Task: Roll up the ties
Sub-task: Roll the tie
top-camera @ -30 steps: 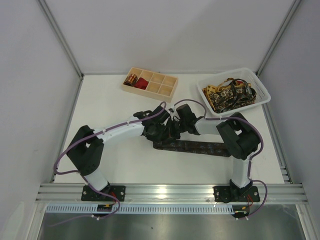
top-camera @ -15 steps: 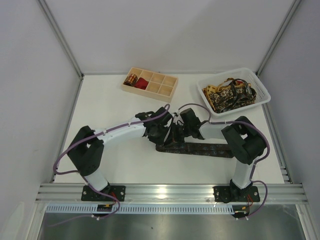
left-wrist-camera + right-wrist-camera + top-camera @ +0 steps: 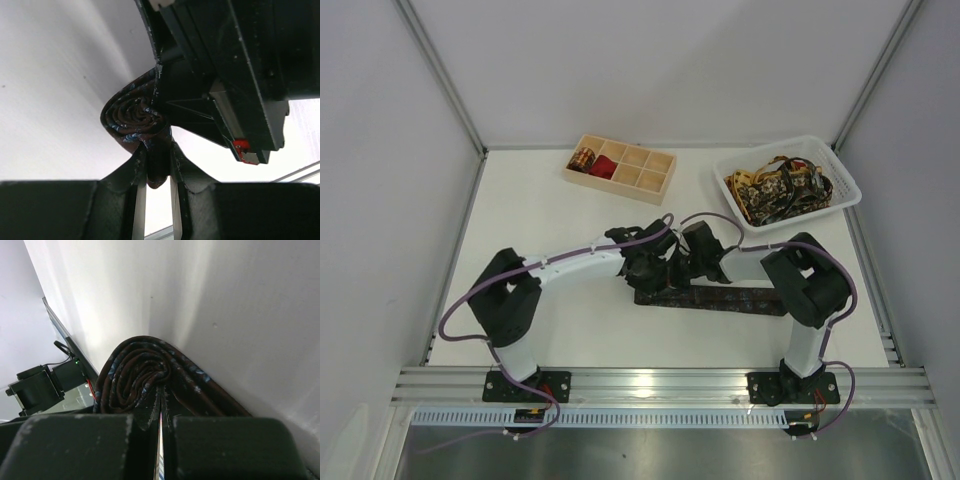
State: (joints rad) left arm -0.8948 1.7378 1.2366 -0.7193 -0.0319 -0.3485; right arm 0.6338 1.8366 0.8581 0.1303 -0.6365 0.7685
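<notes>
Clamping the dark brown tie (image 3: pixel 150 131), your left gripper (image 3: pixel 156 165) has its jaws partly closed with a fold of the fabric pinched between the fingers (image 3: pixel 134 170). Grip is clear in the left wrist view. Your right gripper (image 3: pixel 160 395) has jaws pressed fully together; the rolled end of the same tie wraps around its tips. You can't tell whether any fabric sits between those fingers.

Both grippers meet nose to nose at the roll, near the middle of the table (image 3: pixel 550 210), left arm reaching in from the left, right arm from the right. The roll is loose, a few turns, with a small blue-and-rust pattern on the brown. The unrolled rest of the tie lies flat on the table, running from the roll toward the right arm's elbow.

Farther back, a wooden tray (image 3: pixel 650 176) sits by the rear edge. Its left compartments hold a gold-and-black roll (image 3: pixel 582 158) and a red roll (image 3: pixel 603 168), side by side. Right of the tray, well apart from it, a white basket (image 3: pixel 847 192) holds a tangled pile of gold-and-black ties (image 3: pixel 778 190).
</notes>
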